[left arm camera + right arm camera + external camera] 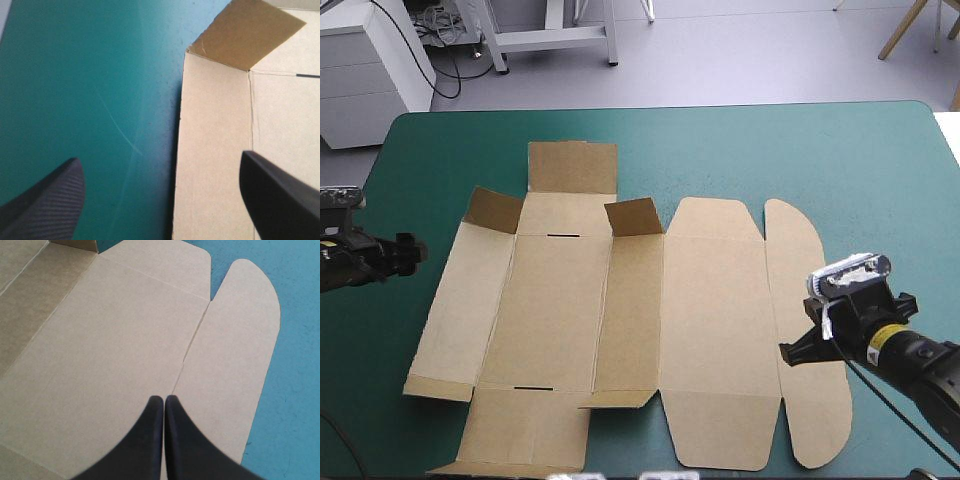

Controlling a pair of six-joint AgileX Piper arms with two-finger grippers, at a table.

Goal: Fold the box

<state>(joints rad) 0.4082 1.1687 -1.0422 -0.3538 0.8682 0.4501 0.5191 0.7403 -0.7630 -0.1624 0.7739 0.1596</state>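
Box (620, 330): almost flat on teal-green cover (800, 150).
Left gripper (159, 157): wide apart, empty, astride the box's left edge.
Right gripper (164, 397): pressed together, empty, perhaps touching lid crease (192, 340).
Risk: push could skid the unpinned box.

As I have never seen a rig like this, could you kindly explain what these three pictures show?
This is a two-armed robot at a table with a teal-green cover. The high view looks down from above and behind; the other two come from cameras on each wrist, looking along that arm's jaws. On the table lies the box, a cut sheet of brown board, mostly flat, with some small flaps tilted up. The left jaws are open, at the box's left edge; the right jaws are shut, poised above the crease beside the rounded flap. Nothing is held.
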